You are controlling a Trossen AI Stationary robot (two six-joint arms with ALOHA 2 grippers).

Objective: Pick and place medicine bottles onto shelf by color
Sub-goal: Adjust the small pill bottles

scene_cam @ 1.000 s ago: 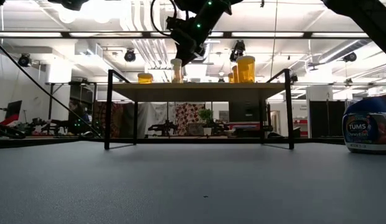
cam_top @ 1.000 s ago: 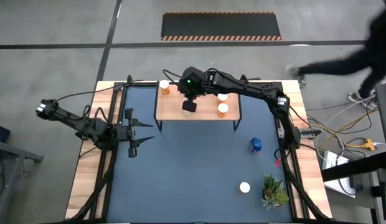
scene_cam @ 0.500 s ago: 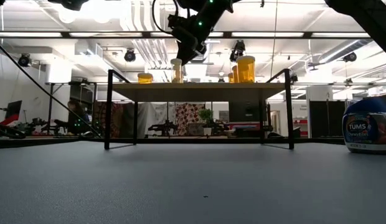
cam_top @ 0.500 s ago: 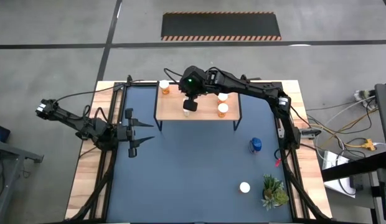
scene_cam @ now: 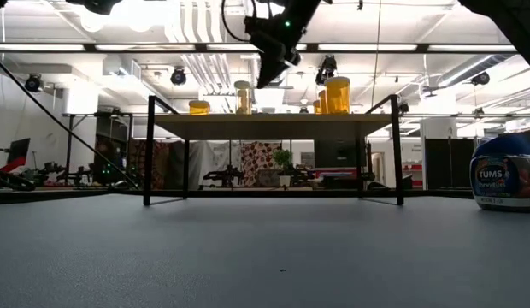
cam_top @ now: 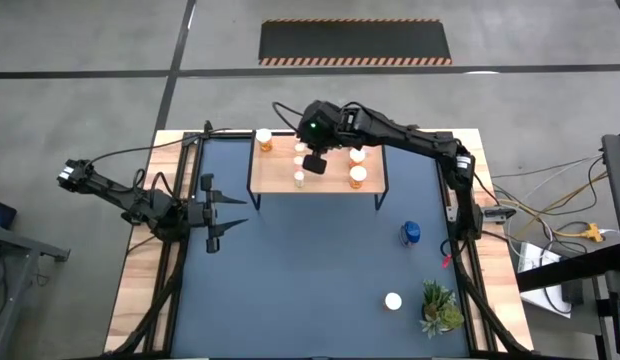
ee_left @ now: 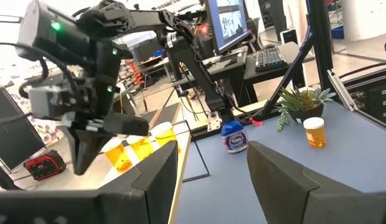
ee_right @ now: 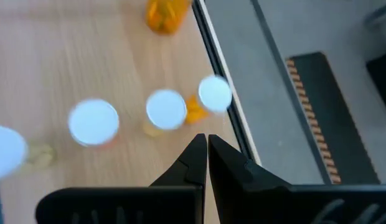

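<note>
The wooden shelf point(cam_top: 330, 183) stands at the far middle of the mat and bears several white-capped bottles, among them an orange one point(cam_top: 263, 138), a small pale one point(cam_top: 299, 180) and two at its right point(cam_top: 358, 175). My right gripper point(cam_top: 313, 163) hangs shut above the shelf's middle, touching nothing; its wrist view shows the shut tips point(ee_right: 205, 146) over the white caps point(ee_right: 166, 109). A blue bottle point(cam_top: 411, 233) and a white-capped bottle point(cam_top: 393, 300) stand on the mat at the right. My left gripper point(cam_top: 216, 212) waits open at the left.
A small green plant point(cam_top: 440, 308) stands at the near right corner, beside the white-capped bottle. The shelf's black legs point(scene_cam: 149, 154) rise from the mat. The mat's middle and near left point(cam_top: 290, 290) lie bare. Cables lie on the floor at the right.
My right gripper, shut throughout, has risen and gone toward the table's right, away from the small pale bottle. That bottle, hidden under the gripper before, now stands in plain view near the shelf's front left.
</note>
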